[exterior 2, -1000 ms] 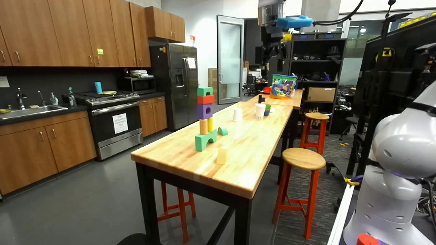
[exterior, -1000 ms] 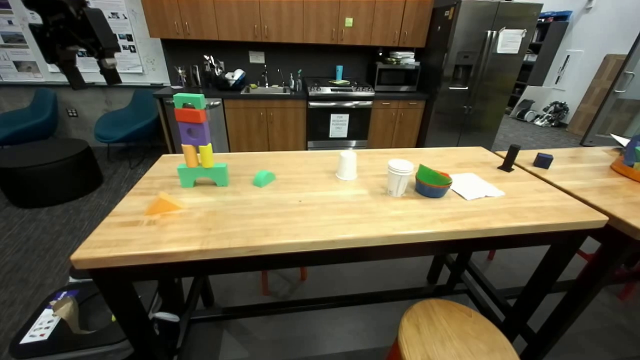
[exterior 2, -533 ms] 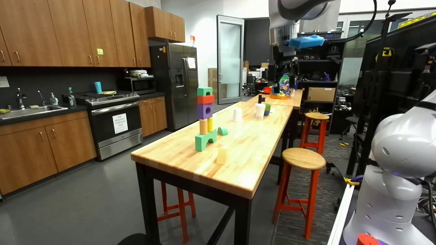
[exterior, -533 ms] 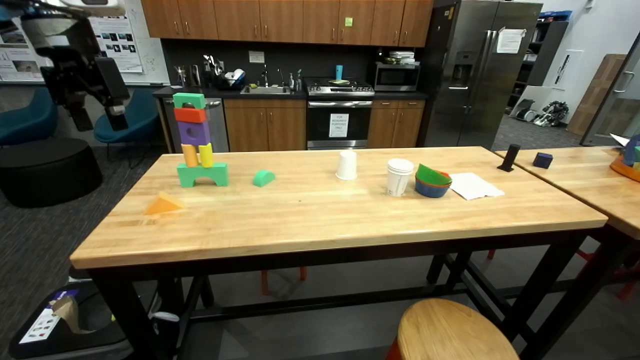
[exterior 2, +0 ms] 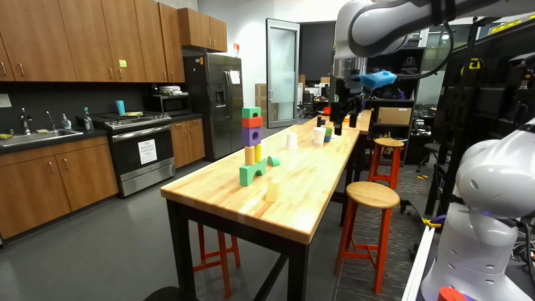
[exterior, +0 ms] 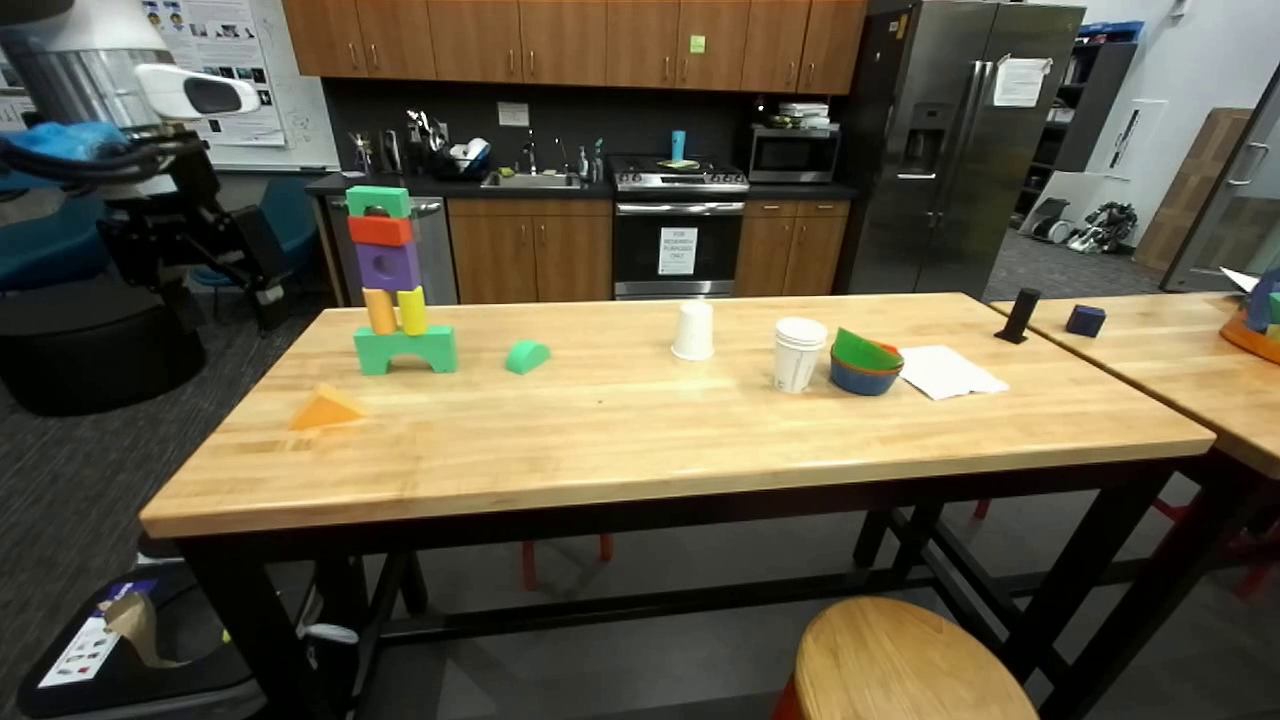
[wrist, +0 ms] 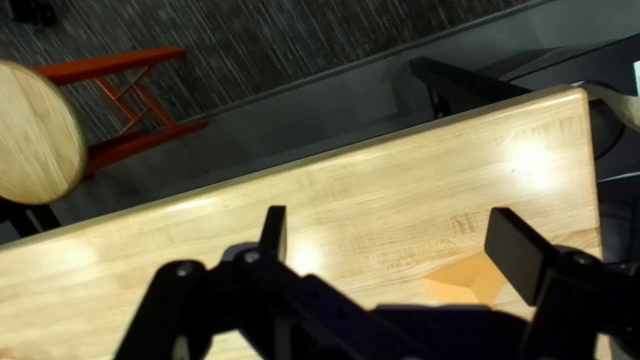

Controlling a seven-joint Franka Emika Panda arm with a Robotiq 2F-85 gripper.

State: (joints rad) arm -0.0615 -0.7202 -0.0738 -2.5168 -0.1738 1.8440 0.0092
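Down from its earlier height, black two-fingered robot gripper (wrist: 388, 225) hangs with fingers spread

Both exterior views show it lower than a second ago, while the blocks sit where they were. Its fingers stand wide apart, well above the pale wooden tabletop (exterior: 640, 440). Nearest them in the wrist view is an orange triangular block (wrist: 462, 280), lying near one end of that tabletop and partly hidden by a fingertip. From above, its flat faces meet in straight edges, some deeper orange, some lighter. In an exterior view the block (exterior 2: 272, 191) looks washed out to pale yellow. Near it, a green arch-shaped block (exterior: 432, 350) carries an orange cylinder (exterior: 380, 312) and a yellow cylinder (exterior: 412, 312) side by side, topped in turn by a purple block with a round hole (exterior: 408, 263), a red block (exterior: 381, 231) and a smaller green arch-shaped block (exterior: 385, 197).
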